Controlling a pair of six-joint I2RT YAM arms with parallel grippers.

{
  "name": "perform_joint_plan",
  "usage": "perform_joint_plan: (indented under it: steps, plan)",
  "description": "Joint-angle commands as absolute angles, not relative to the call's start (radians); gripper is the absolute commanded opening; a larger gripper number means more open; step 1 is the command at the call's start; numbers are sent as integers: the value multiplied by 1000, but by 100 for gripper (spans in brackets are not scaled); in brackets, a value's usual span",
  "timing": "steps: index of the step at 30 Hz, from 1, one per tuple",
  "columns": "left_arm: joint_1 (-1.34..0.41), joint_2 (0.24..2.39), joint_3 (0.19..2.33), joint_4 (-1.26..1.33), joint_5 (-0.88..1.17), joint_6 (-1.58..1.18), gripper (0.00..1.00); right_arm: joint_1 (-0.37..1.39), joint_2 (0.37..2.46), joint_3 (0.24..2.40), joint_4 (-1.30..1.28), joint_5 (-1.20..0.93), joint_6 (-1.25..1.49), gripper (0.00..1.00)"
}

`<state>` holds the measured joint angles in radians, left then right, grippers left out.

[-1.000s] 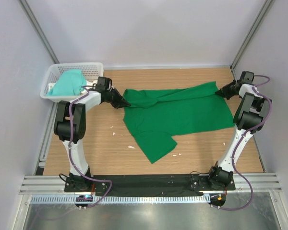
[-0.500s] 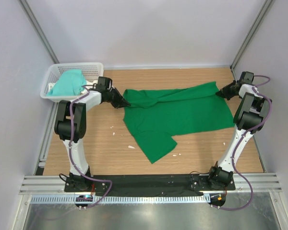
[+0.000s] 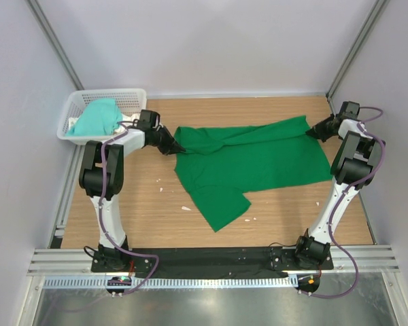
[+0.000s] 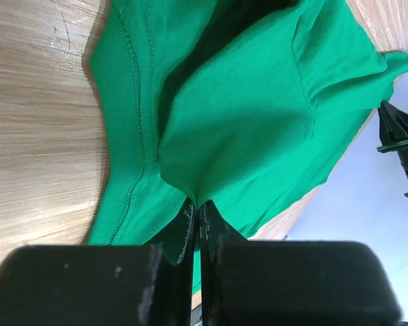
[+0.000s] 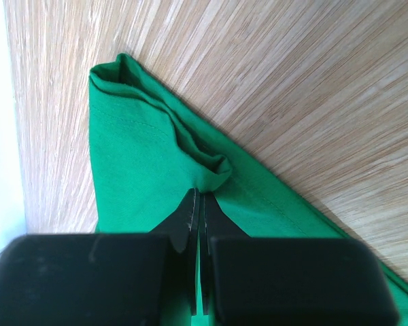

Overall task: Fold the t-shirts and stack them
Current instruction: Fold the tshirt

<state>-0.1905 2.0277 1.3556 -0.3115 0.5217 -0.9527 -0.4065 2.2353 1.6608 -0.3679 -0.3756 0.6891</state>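
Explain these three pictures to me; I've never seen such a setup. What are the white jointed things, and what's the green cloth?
The white jointed things are two robot arms bolted at the near edge of a wooden table. The wide picture looks down from above and behind them; the other two come from a camera on each wrist. A green t-shirt lies spread on the wood. The left end effector is shut on the shirt's edge nearest the basket, and the right end effector is shut on its opposite corner. A paler mint t-shirt sits in a white basket at the far left.
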Motion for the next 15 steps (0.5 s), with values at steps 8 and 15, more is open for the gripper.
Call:
perform_joint_plan:
  steps: [8,15]
  plan:
    - [-184,1970,1365,-411,511,-876,44,-411,2178,1745,-442,-362,628,23]
    - [-181,1839,1374,-413,422,-749,61,-408,2235,1911,-431,-371,512,62]
